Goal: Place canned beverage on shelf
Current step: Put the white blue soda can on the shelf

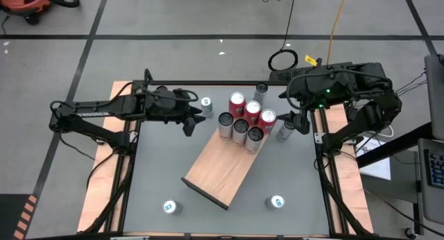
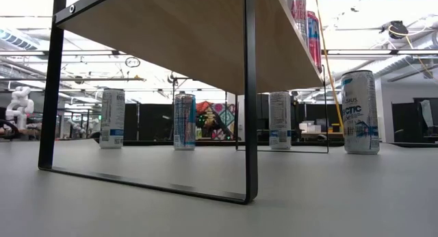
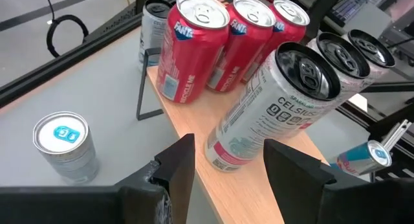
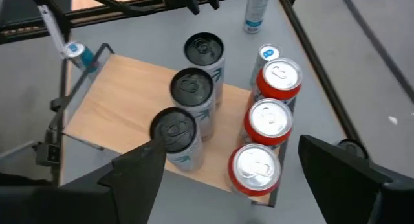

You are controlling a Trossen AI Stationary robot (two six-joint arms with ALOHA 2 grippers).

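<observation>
Over the far half of the table both arms reach inward toward the shelf, which sits diagonally mid-table.

Left arm: stretched level from the left edge, left gripper hanging just off the shelf's far-left corner. Fingers parted with nothing between them; the nearest Celsius can stands just ahead of them on the board.

Right arm: folded at the far-right corner, right gripper just beside the shelf's far-right end, close to a loose can on the tabletop. Jaws spread wide, empty; its wrist view looks down on the can cluster.

Count on the shelf, all at its far end:
- red cans: 3 in a row
- black-topped silver Celsius cans: 3 in a row beside them

Off the shelf, on the grey table:
- 1 near the left gripper
- 1 at the far edge behind the red row
- 1 by the right gripper
- 2 at the near side, left and right

So 6 shelved, 5 loose. The near end of the board is bare wood.
</observation>
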